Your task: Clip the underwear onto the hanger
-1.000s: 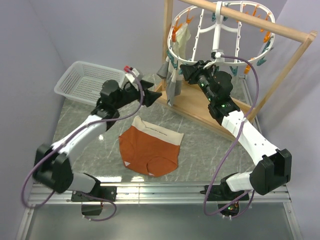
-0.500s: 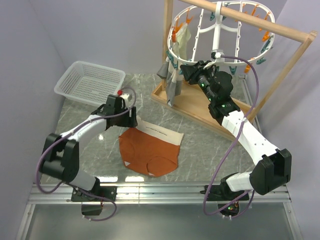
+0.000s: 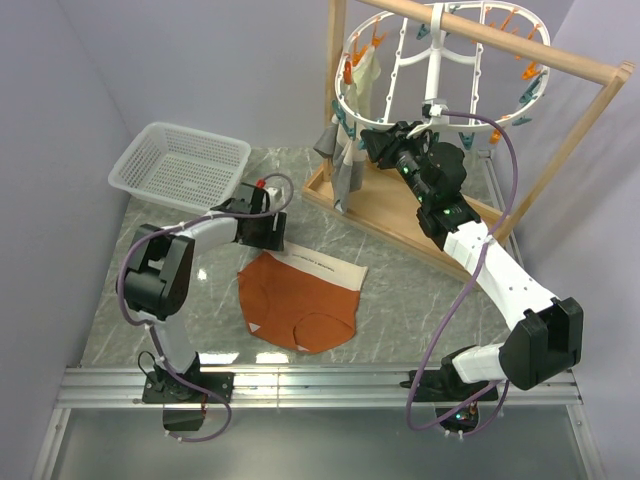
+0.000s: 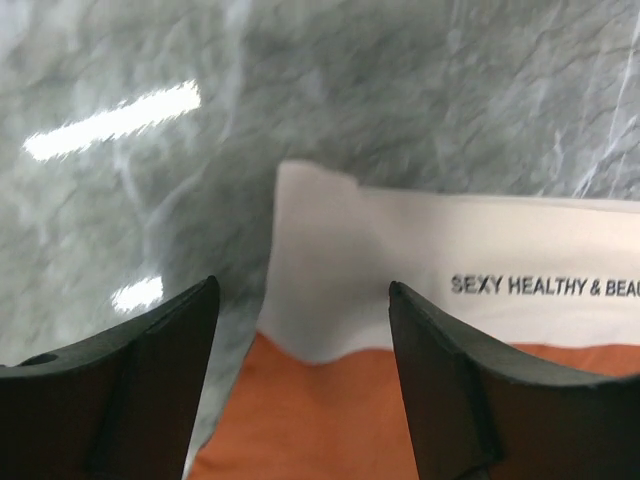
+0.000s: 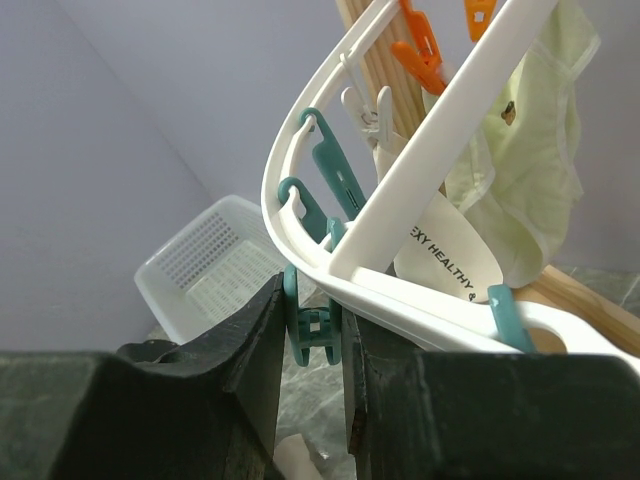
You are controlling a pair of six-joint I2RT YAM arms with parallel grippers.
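Grey marbled table (image 3: 410, 295) carries the underwear (image 3: 300, 295), lying flat at frame centre. Left pincer (image 4: 300, 300), jaws released, hovers over a corner of the cream waistband. At upper right the hanger (image 5: 402, 190) hangs from a wooden frame (image 3: 560, 56). Right pincer (image 5: 312, 300) is clenched on a teal clothespin (image 5: 315, 335) at the hanger's rim.

The underwear (image 3: 300, 300) is rust-orange with a wide cream waistband printed in black letters. The desk (image 3: 400, 290) is grey-green marble with pale veins. The hanger (image 3: 436, 75) is white, with a teal clothespin (image 5: 318, 322) and orange clothespins (image 5: 420, 45). The basket (image 3: 180, 165) is white mesh. A cloth (image 5: 520, 170) is pale yellow-green. My left gripper (image 4: 300, 300) and my right gripper (image 5: 310, 340) are black
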